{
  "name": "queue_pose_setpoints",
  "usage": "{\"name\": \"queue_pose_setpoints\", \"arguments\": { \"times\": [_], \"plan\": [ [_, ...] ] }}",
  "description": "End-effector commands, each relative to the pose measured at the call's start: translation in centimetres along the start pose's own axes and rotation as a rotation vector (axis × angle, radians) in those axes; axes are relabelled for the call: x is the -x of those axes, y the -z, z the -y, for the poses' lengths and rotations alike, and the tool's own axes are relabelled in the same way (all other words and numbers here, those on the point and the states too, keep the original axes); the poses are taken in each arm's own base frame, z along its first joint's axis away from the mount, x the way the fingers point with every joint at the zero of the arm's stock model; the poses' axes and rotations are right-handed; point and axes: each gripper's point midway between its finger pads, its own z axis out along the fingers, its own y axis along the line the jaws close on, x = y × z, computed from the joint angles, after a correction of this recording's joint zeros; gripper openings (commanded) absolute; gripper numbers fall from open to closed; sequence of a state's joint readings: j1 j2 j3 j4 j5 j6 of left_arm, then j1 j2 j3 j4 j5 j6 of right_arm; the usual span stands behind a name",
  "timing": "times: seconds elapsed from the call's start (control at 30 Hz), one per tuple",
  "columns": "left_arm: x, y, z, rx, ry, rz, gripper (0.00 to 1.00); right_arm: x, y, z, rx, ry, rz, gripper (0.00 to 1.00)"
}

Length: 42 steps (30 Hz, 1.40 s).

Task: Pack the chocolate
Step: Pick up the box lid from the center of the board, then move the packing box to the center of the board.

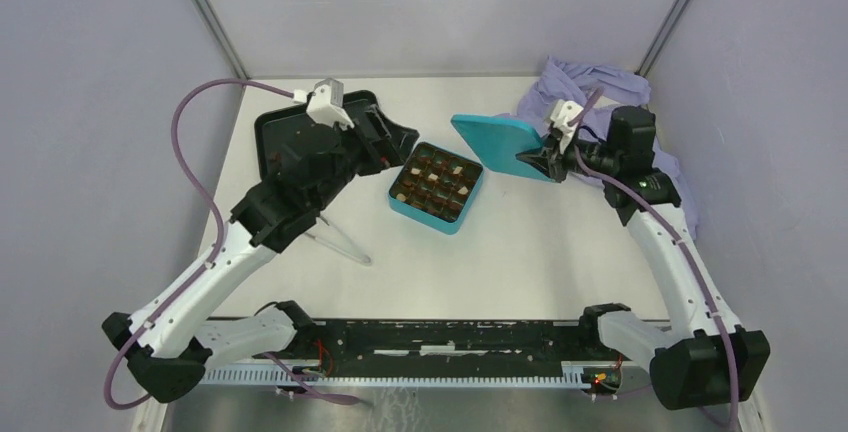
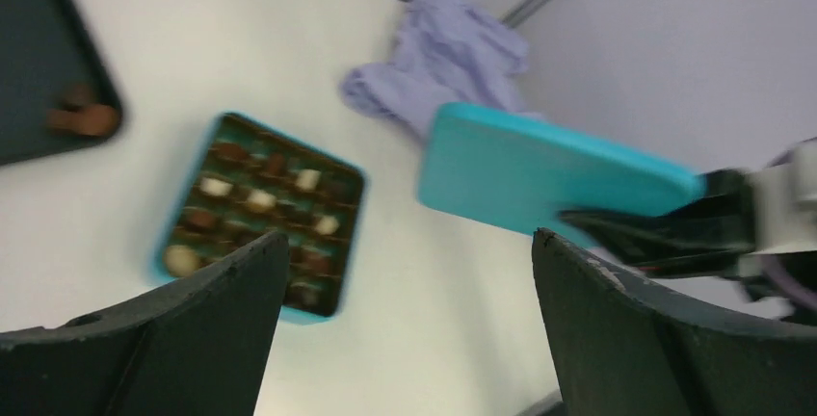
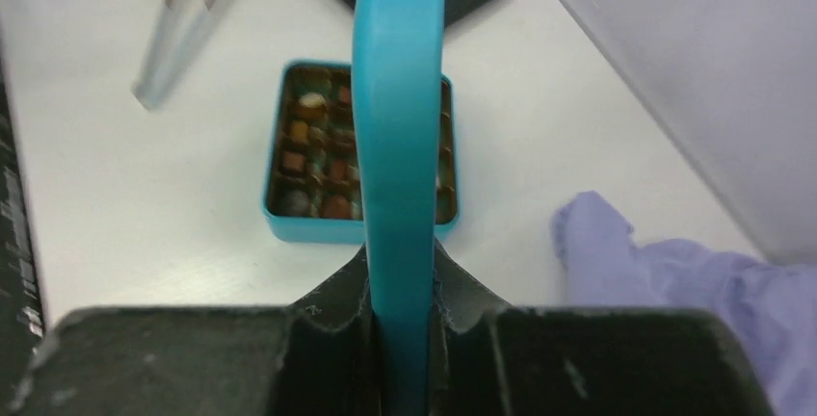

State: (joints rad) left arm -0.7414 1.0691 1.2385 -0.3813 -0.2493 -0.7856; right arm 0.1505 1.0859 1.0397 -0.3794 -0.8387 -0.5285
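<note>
**A:** Where is the chocolate sitting?

**B:** Most of the small dark, tan and cream chocolate pieces (image 1: 433, 184) are lying in the cells of the brown grid insert inside the square teal box (image 1: 425, 218). The box is resting uncovered near the middle of the white table (image 1: 520, 262). A few loose brown pieces (image 2: 85, 118) are lying on the black rectangular tray (image 1: 280, 120), off to the box's left.

**A:** What are the arms doing?

**B:** The right gripper (image 1: 538, 159) is pinching the flat teal square lid (image 1: 495, 142) by its edge. It is holding the lid tilted, off the table and just right of the box. The left gripper (image 2: 407, 243) is hanging over the tray's near corner with its fingers spread wide apart and nothing between them. Its camera is looking down on the box.

**A:** Is anything else lying around?

**B:** A crumpled lavender cloth (image 1: 590, 80) is bunching up at the far right behind the lid. A pair of pale slim tongs (image 1: 342, 243) is lying on the table near the left arm.
</note>
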Motion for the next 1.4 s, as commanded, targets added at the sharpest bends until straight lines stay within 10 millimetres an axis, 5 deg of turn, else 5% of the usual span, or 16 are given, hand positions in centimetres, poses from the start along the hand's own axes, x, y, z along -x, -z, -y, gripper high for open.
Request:
{"name": "queue_pose_setpoints", "arguments": {
  "times": [0.0,0.1,0.23,0.4,0.7,0.93,1.37],
  "plan": [
    [-3.3,0.3,-10.2,0.295,-0.482,-0.135,1.0,2.9,1.6,-2.0,0.127,-0.276,0.22,0.0],
    [-3.6,-0.6,-13.6,0.365,-0.469,-0.181,0.94,1.1,1.9,-1.6,0.121,-0.469,0.26,0.0],
    [-3.8,-3.5,-17.8,0.37,-0.363,-0.247,0.7,-1.0,1.7,-1.4,0.082,-0.622,0.264,0.0],
    [-5.3,-7.0,-22.3,0.429,-0.352,-0.369,0.18,-1.9,1.3,-1.1,0.078,-0.704,0.26,0.0],
    [-12.1,-11.1,-26.0,0.403,-0.321,-0.623,0.05,-3.4,0.5,-1.7,0.093,-0.957,0.299,0.0],
    [-15.7,-12.4,-25.0,0.271,-0.234,-0.701,0.04,-5.1,-0.4,-1.7,0.095,-1.175,0.293,0.0],
    [-23.5,-12.2,-18.0,0.076,-0.241,-0.757,0.04,-5.4,-2.3,0.5,0.199,-1.285,0.274,0.0]
  ]
}}
